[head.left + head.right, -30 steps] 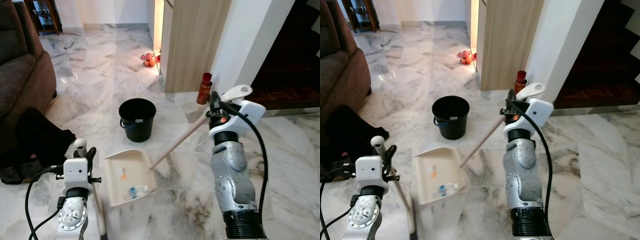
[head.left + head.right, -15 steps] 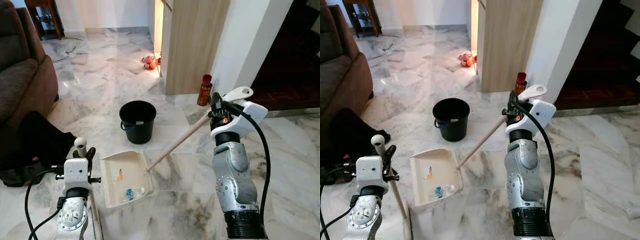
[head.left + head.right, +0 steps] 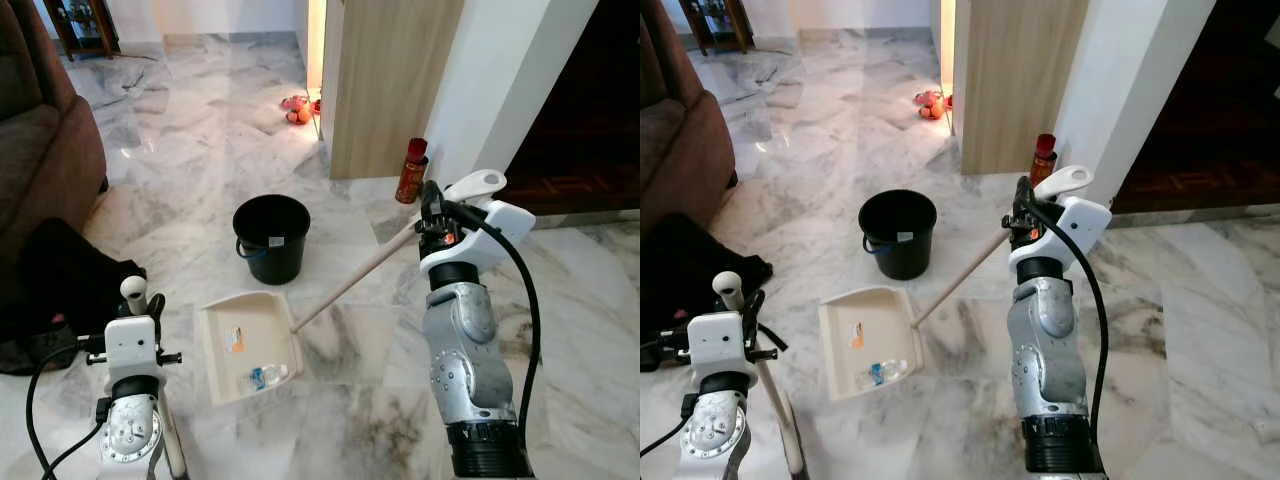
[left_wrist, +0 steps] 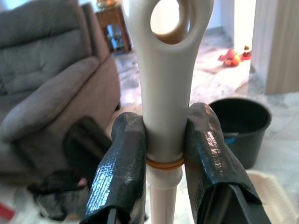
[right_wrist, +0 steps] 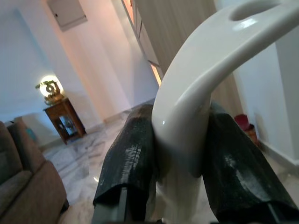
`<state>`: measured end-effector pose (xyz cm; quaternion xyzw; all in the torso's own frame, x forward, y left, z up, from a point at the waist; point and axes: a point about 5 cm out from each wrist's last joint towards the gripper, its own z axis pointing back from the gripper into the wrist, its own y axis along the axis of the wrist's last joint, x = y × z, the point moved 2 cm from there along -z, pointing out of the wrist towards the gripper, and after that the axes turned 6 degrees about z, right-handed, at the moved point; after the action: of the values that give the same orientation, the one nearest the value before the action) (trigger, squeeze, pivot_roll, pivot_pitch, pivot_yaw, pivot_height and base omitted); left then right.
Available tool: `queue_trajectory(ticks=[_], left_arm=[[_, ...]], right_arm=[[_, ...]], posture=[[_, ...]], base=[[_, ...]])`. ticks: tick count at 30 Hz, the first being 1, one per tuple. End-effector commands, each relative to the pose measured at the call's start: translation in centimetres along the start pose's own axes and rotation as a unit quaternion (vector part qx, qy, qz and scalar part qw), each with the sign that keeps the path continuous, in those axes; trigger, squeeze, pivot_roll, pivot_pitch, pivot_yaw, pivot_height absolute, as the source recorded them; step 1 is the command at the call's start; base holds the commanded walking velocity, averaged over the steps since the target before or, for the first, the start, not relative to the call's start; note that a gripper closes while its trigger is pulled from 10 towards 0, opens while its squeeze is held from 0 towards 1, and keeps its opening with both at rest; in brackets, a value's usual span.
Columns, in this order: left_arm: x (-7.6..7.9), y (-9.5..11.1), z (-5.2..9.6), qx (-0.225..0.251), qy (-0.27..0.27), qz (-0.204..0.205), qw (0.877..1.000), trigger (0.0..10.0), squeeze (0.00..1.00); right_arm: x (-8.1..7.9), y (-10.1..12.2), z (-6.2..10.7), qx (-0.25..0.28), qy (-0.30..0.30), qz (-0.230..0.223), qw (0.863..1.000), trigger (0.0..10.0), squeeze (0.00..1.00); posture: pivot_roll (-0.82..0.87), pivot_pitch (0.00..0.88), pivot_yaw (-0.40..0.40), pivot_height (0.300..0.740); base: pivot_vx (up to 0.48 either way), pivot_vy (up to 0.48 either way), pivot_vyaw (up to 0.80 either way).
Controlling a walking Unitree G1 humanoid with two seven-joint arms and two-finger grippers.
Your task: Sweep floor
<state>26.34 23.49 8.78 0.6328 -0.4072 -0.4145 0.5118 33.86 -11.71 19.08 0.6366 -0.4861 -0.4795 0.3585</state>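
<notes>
Underfoot: marble floor [image 3: 200, 120], sofa [image 3: 40, 150] at left.
Nearby: black bucket [image 3: 271, 237] (beside dustpan [image 3: 245, 345]).
Left gripper [image 4: 161, 168]: clamped the broom handle [image 4: 163, 93].
Right gripper [image 5: 175, 158]: clamped the dustpan handle [image 3: 355, 275].

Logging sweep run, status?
Left gripper shut on cream broom handle. Right gripper shut on cream long-handled dustpan, litter inside. Black plastic bucket just beyond.

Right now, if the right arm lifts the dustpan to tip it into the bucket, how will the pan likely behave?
The dustpan looks like thin cream plastic, so probably light and stiff. Held at the far end of its long handle by the right gripper, it may swing or twist. The small litter lies loose in the middle and back of the pan and could slide out before reaching the black bucket.
</notes>
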Motion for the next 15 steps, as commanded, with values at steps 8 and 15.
queue_trajectory(ticks=[8,15], left_arm=[[0.50,0.85,-0.20,0.024,-0.005,-0.003,1.000,10.0,0.00],[0.56,0.82,-0.22,0.024,-0.006,-0.003,1.000,10.0,0.00]], right_arm=[[-0.68,2.69,-0.48,0.058,0.018,-0.009,0.998,10.0,0.00],[-0.70,2.44,-0.42,0.052,0.017,-0.016,0.998,10.0,0.00]], posture=[[0.11,0.032,-0.021,0.740],[0.12,0.028,-0.023,0.740]], base=[[0.292,0.000,0.48],[0.294,0.000,0.00]])
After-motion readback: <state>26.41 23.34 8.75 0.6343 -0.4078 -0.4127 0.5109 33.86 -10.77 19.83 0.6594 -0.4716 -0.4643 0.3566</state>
